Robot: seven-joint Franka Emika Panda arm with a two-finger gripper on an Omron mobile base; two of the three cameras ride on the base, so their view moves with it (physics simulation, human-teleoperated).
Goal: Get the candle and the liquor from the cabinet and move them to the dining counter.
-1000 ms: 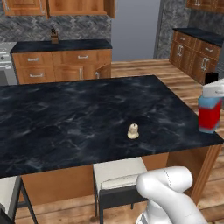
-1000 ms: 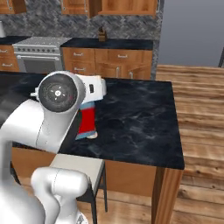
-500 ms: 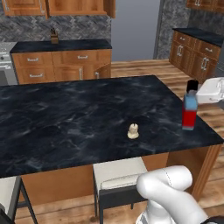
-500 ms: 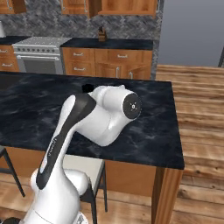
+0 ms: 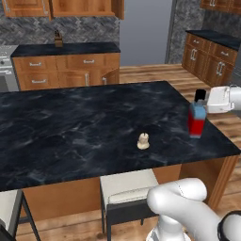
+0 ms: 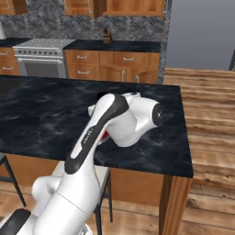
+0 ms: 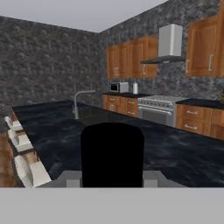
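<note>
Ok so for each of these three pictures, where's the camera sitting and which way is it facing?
Left base view: behind the arm's left, looking over the dining counter at candle, liquor, gripper; white arm lower right.
Right base view: behind its right; arm hides most of the liquor.
Hand view: on the hand, the liquor's black cap close ahead.
Shared: counter, liquor.

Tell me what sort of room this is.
A home kitchen, rendered: a steel stove among wooden cabinets, a range hood above, and a black marble-look dining counter with stools.
</note>
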